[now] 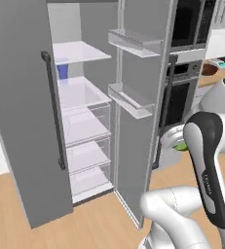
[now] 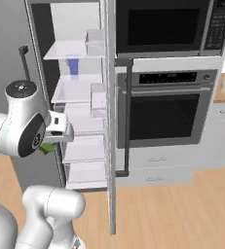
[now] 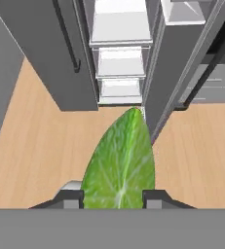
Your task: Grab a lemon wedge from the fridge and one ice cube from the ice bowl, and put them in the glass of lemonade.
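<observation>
**Currently: lemon wedge pinched in the gripper, outside the open fridge**

Seen from the hand view, the gripper (image 3: 112, 197) is pinching the lemon wedge (image 3: 120, 163), a green-yellow slice that juts out well beyond the two dark fingertips (image 3: 69, 197). In the left base view a sliver of green (image 1: 181, 145) peeks out beside the arm's dark wrist, and in the right base view a green scrap (image 2: 46, 147) shows under the hand.

Risks, as a judgement: the wedge is held only near its base, so a quick swing could twist it loose and drop it on the wooden floor (image 3: 36, 146). The fridge (image 1: 16, 121) stands with only the right door (image 1: 138, 121) open; that door, with its clear door bins (image 1: 133, 99), is near the hand and could be clipped as the arm or base turns away.

Around it: white shelves and clear drawers (image 1: 87, 146) inside, with a small blue cup (image 1: 63, 71) on an upper shelf. A black built-in oven (image 2: 165, 114) with a microwave (image 2: 167, 26) above sits to the right of the fridge. I cannot pick out the glass of lemonade or the ice bowl with confidence.
</observation>
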